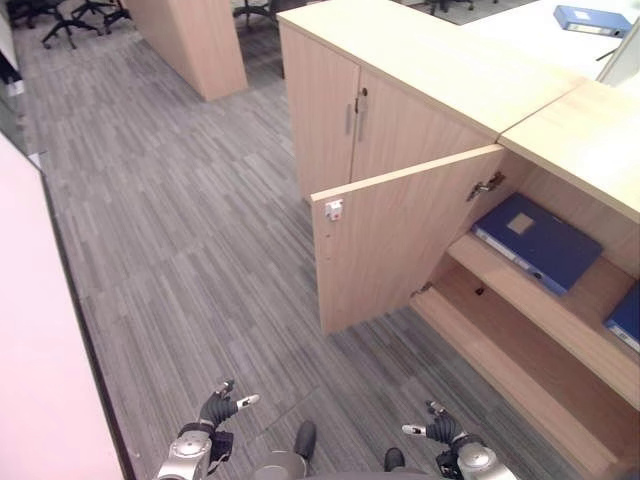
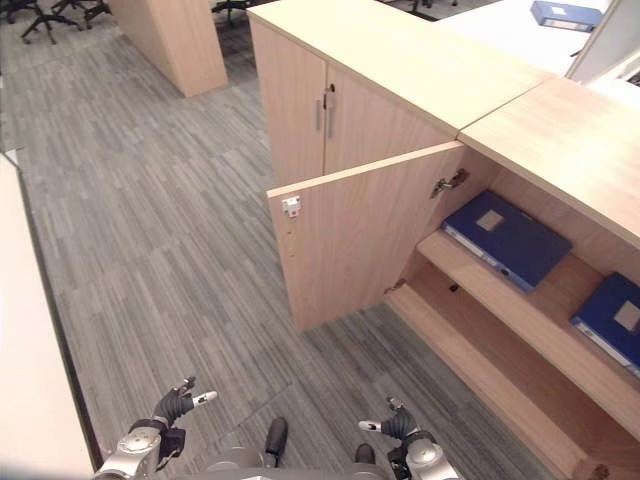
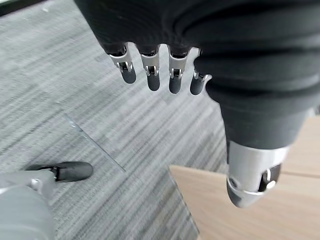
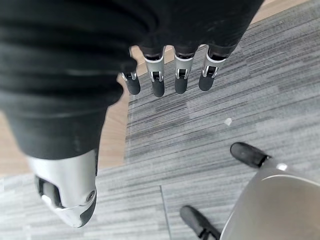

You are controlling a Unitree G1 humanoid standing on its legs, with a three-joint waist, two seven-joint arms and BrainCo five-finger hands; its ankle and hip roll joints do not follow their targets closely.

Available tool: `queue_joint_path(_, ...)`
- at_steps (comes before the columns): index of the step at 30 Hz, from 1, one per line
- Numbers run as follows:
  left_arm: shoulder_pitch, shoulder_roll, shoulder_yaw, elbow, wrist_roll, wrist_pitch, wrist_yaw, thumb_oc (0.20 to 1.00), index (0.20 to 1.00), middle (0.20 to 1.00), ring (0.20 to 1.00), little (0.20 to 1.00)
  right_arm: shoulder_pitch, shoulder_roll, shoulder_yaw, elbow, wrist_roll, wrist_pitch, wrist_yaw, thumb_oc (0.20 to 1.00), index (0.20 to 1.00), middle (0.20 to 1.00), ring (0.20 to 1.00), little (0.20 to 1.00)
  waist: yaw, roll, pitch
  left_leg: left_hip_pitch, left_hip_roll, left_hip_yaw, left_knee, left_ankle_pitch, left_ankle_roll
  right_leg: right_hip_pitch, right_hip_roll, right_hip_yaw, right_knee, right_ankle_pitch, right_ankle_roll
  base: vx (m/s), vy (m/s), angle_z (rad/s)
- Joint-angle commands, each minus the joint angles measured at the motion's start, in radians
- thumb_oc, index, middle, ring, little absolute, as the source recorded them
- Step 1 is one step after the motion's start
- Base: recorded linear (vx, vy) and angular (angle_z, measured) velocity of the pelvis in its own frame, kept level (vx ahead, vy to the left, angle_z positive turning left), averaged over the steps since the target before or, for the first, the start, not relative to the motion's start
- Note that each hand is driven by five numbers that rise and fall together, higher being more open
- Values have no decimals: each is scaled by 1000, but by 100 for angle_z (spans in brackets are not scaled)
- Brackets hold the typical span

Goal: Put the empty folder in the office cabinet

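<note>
A flat blue folder [image 1: 535, 240] is seen lying on the upper shelf of the light wooden cabinet [image 1: 560, 330], so the placing is judged done. Both the left hand [image 1: 218, 408] and the right hand [image 1: 438, 428] are held low over the grey carpet [image 1: 180, 220], fingers relaxed, nothing grasped. The swung-out wooden door [image 1: 400, 235] is left standing beyond them, to the left of the shelves. A second blue folder [image 2: 612, 328] is shelved nearby, a third [image 1: 592, 20] on a white desk [image 1: 530, 35].

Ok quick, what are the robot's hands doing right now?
Left hand: open, holding nothing.
Right hand: open, holding nothing.
</note>
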Motion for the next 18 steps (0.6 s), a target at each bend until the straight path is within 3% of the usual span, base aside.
queue_joint_path(1, -41, 6, 15, -11, -22, -30, 5, 1000, 1000, 1000, 1000, 1000, -26, -33, 10, -3, -45, -4, 4, 1000, 1000, 1000, 1000, 1000, 26, 18, 5, -23, 64, 33, 74, -98, -30, -121, 10, -8, 332, -97, 72, -34, 169, -15)
queue_joint_path(2, -45, 10, 19, -15, -23, -30, 8, 1000, 1000, 1000, 1000, 1000, -36, -31, 9, -5, -44, -2, 5, 1000, 1000, 1000, 1000, 1000, 27, 19, 20, -15, 64, 46, 75, -100, -21, -152, -3, -30, 399, -57, 92, 9, 238, -48)
queue_joint_path(3, -43, 17, 35, 0, -23, -26, 12, 1000, 1000, 1000, 1000, 1000, -45, -13, 8, -14, -30, -3, 3, 1000, 1000, 1000, 1000, 1000, 28, 26, 33, 32, 63, 68, 56, -117, -9, -200, -41, -116, 473, -6, 116, 25, 163, -56)
queue_joint_path(4, -43, 17, 35, 0, -23, -26, 12, 1000, 1000, 1000, 1000, 1000, -44, -13, 8, -15, -30, -3, 3, 1000, 1000, 1000, 1000, 1000, 27, 26, 35, 34, 63, 68, 54, -117, -10, -197, -41, -118, 473, -6, 116, 192, 122, -54)
queue_joint_path(5, -37, 23, 40, 18, -12, -25, 14, 1000, 1000, 1000, 1000, 1000, -37, -9, 10, -22, -38, -5, 5, 1000, 1000, 1000, 1000, 1000, 35, 12, 21, 49, 46, 83, 47, -135, -11, -158, -71, -187, 330, -30, 83, 176, -9, -16)
queue_joint_path(6, -32, 21, 43, 20, -13, -29, 13, 1000, 1000, 1000, 1000, 1000, -38, -7, 15, -21, -37, -8, 4, 1000, 1000, 1000, 1000, 1000, 37, 7, 13, 50, 40, 86, 48, -140, -12, -129, -75, -202, 272, -23, 79, 176, -8, 0)
queue_joint_path(10, -23, 11, 46, 23, -25, -33, 17, 1000, 1000, 1000, 1000, 1000, -31, -13, 27, -10, -47, -8, 5, 1000, 1000, 1000, 1000, 1000, 35, 18, 1, 52, 45, 83, 42, -137, -15, -133, -55, -160, 222, 13, 69, 50, -15, -10)
queue_joint_path(18, -18, -15, 41, -34, -57, -48, 20, 1000, 1000, 1000, 1000, 1000, 5, -25, 13, 2, -50, -9, 6, 1000, 1000, 1000, 1000, 1000, 24, 13, -42, 84, 57, 95, 21, -146, -31, -50, -47, -134, 80, 15, 65, 87, -31, 0)
